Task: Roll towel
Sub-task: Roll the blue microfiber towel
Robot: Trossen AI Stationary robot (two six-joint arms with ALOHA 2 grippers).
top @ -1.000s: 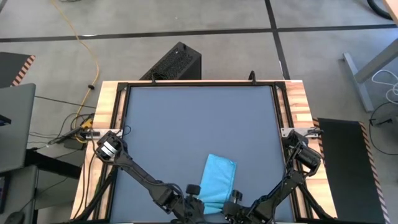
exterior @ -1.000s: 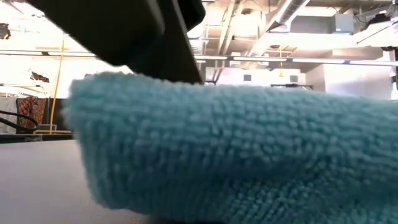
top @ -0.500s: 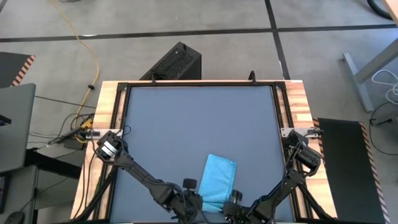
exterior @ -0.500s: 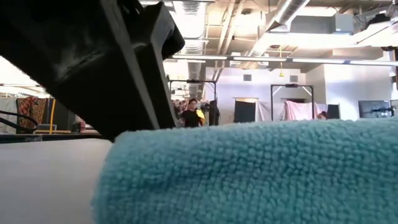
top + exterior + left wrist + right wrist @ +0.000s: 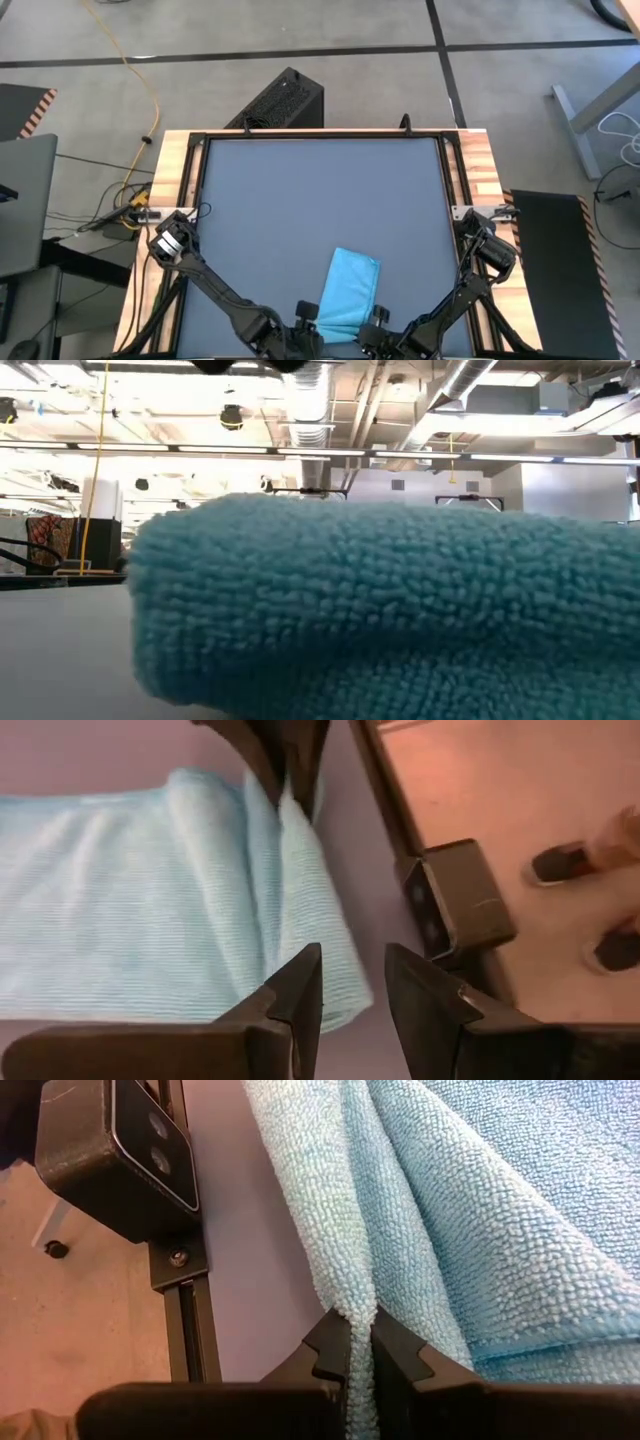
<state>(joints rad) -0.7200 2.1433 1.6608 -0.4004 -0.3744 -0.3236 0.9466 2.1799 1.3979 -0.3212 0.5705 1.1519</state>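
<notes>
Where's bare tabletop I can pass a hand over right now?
Free: the dark tabletop beyond the towel to the far rail, plus strips either side. Crowded: the near edge, where the left gripper and right gripper flank the towel.

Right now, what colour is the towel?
Plain sky-blue towel, clearest in the right wrist view.

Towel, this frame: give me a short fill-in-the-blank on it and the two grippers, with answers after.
1. The towel lies on the dark grey tabletop and its colour is sky-____.
2. The right gripper is shut, pinching a ____ of the towel between its fingers.
3. The left gripper is open, with ____ between its fingers.
4. In the high view, the towel lies near the table's ____ edge, where both grippers are.

Answers: blue; fold; nothing; near
</notes>
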